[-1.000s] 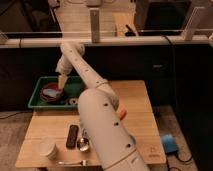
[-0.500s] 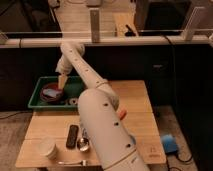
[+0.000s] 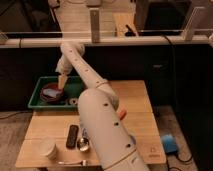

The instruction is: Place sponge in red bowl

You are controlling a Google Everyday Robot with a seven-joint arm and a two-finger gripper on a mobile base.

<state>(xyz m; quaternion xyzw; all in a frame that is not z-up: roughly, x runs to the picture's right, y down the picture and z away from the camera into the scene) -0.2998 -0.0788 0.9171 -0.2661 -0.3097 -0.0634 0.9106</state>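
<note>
Wooden table (image 3: 136, 102), near edge: white cup (image 3: 48, 148), dark bar (image 3: 72, 136). Far left: green tray (image 3: 78, 90) holding red bowl (image 3: 43, 98); sponge (image 3: 50, 91) lies inside bowl. Gripper (image 3: 62, 81) hangs just above bowl's right rim; its opening and hold cannot be told.

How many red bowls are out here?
1: the red bowl, in the left half of the green tray, with the gripper over it. The arm could hide others.

Warm light, seemingly overhead, brightens the table (image 3: 142, 100) beside the jaws, which hang over the green tray (image 3: 47, 105); darkness behind.
</note>
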